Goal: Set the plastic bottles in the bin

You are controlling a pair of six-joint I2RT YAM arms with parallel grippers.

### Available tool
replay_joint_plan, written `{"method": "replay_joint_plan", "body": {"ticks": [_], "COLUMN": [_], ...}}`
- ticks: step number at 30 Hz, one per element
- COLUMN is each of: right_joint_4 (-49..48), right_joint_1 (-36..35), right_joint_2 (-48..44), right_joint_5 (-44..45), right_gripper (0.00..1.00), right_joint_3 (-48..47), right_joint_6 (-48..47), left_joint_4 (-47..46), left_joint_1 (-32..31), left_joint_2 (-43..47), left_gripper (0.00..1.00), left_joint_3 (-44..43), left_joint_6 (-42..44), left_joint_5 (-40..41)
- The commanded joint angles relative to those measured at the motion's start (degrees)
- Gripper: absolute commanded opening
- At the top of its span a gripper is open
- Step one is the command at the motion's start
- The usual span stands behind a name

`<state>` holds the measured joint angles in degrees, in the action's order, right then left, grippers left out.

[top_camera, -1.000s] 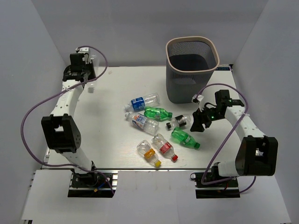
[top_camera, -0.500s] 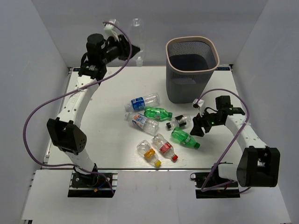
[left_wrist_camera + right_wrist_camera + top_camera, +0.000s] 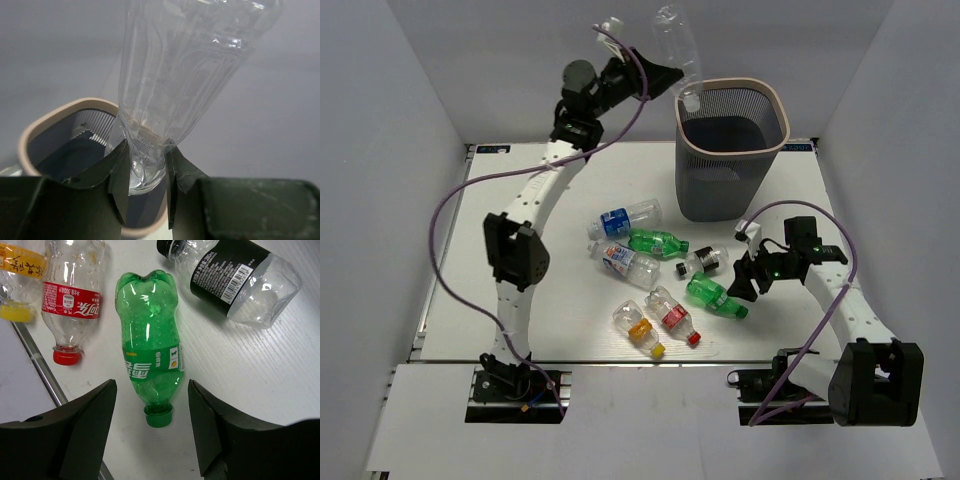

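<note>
Hanging high over the far end of the table, my left gripper is clamped on a clear bottle. The fingers pinch it low, near the neck, so the cap end points down and the body stands above. Why there? In the left wrist view the neck sits over the dark mouth of the bin, just inside the pale rim at the corner nearest that arm. I judge a release from here should drop it in, though it is close enough to the rim to clip it.

Other side now: my right gripper is spread wide, low over the table, one finger on each side of a green bottle that lies with its cap toward the wrist. The jaws line up across its width, which looks like the set-up for a pinch. Whether they touch it, I cannot tell.

Count: eight bottles. One is in the air and seven lie in a loose cluster in front of the bin. Two are green, this one and a second green bottle. Five are clear: the blue-label bottle, white-blue-label bottle, black-label bottle, red-label bottle and yellow-orange-label bottle. One bin stands upright at the far right, and I can't see whether anything lies inside.
</note>
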<state>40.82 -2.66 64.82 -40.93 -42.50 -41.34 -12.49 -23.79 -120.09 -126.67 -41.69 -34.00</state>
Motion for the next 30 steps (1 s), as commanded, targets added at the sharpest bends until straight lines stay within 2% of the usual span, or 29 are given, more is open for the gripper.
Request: {"method": "replay_joint_plan", "body": {"ticks": [1, 4, 6, 7, 8, 9, 10, 12, 13, 14, 17, 18, 19, 21, 22, 24, 25, 26, 27, 28, 30], "right_joint_4": [-1.88, -2.5, -3.11, -3.11, -3.81, -3.99, -4.08, -5.13, -5.31, -5.83, -7.68, -8.03, -7.86, -5.05, -4.26, -1.36, -0.83, 0.22, 0.4, -0.12, -3.19], "right_joint_1": [-0.33, 0.02, 0.02, -0.16, 0.02, -0.07, -0.07, -0.07, -0.24, -0.24, -0.33, -0.33, -0.51, -1.38, -2.17, -2.96, -3.49, -4.19, -5.16, -5.69, -8.15], "right_joint_2": [-1.36, -1.63, -1.63, -1.8, -1.71, -1.71, -1.8, -1.62, -1.71, -1.54, -1.45, -0.93, -0.57, 2.4, 3.29, 6.71, 7.6, 8.21, 8.39, 8.74, 8.58], "right_joint_5": [-1.0, -0.82, -1.0, -1.17, -1.26, -1.43, -2.48, -2.58, -3.19, -3.8, -4.08, -3.81, -3.55, -2.67, -2.41, -2.05, -2.49, -2.66, -2.49, -1.79, 0.83], "right_gripper": [0.65, 0.65, 0.68, 0.79, 0.79, 0.84, 0.84, 0.86, 0.87, 0.87, 0.88, 0.88, 0.88, 0.88, 0.88, 0.87, 0.87, 0.87, 0.87, 0.87, 0.87], "right_joint_3": [0.93, 1.37, 1.37, 1.11, 1.1, 0.67, 0.4, -0.12, -0.3, -0.48, -0.13, 0.05, -0.12, -0.56, -1.7, -2.67, -3.72, -4.43, -4.52, -4.35, -2.77], "right_joint_6": [-0.32, 0.12, 0.65, 1.0, 1.0, 0.91, 0.65, -1.02, -2.85, -5.56, -11.81, -17.4, -19.46, -25.15, -25.54, -25.02, -24.41, -23.18, -22.47, -19.68, -17.21], "left_joint_4": [-5.17, -3.69, -0.54, 0.01, 0.01, 0.01, 2.1, 2.82, 3.69, 3.7, 6.07, 7.29, 11.57, 17.12, 23.24, 29.25, 32.06, 37.22, 39.45, 41.39, 45.62], "left_joint_1": [-2.3, -3.36, -3.37, -3.37, -3.37, -3.37, -3.89, -3.89, -3.89, -3.89, -3.89, -3.89, -3.89, -3.89, -3.89, -3.89, -3.89, -3.89, -3.89, -3.89, -3.89], "left_joint_2": [-4.61, -7.34, -6.83, -5.69, -5.68, -5.07, -5.06, -5.06, -5.59, -5.59, -4.19, -3.05, 0.09, 5.28, 8.61, 20.3, 24.34, 28.21, 35.64, 39.11, 45.27], "left_gripper": [0.0, 0.0, 0.09, 0.26, 0.41, 0.54, 0.72, 0.86, 0.86, 1.0, 1.0, 1.0, 1.0, 1.0, 1.0, 1.0, 1.0, 1.0, 1.0, 1.0, 1.0], "left_joint_3": [-9.36, -12.46, -10.02, -7.13, -5.97, -5.96, -5.96, -7.27, -8.23, -10.59, -12.28, -12.28, -12.28, -7.39, -0.49, 8.5, 18.12, 23.09, 27.83, 36.84, 44.81], "left_joint_6": [-7.25, -6.65, -4.64, -3.93, -3.23, -3.22, -2.61, -2.08, -2.08, -2.08, -1.38, -0.16, 1.25, 7.3, 9.76, 16.62, 18.38, 21.01, 21.73, 21.74, 20.09], "left_joint_5": [-1.33, -0.72, 0.69, 1.65, 2.35, 2.36, 2.88, 3.58, 4.11, 4.12, 5.17, 5.17, 5.95, 8.67, 10.16, 16.03, 18.42, 20.88, 25.17, 27.12, 30.29]}}
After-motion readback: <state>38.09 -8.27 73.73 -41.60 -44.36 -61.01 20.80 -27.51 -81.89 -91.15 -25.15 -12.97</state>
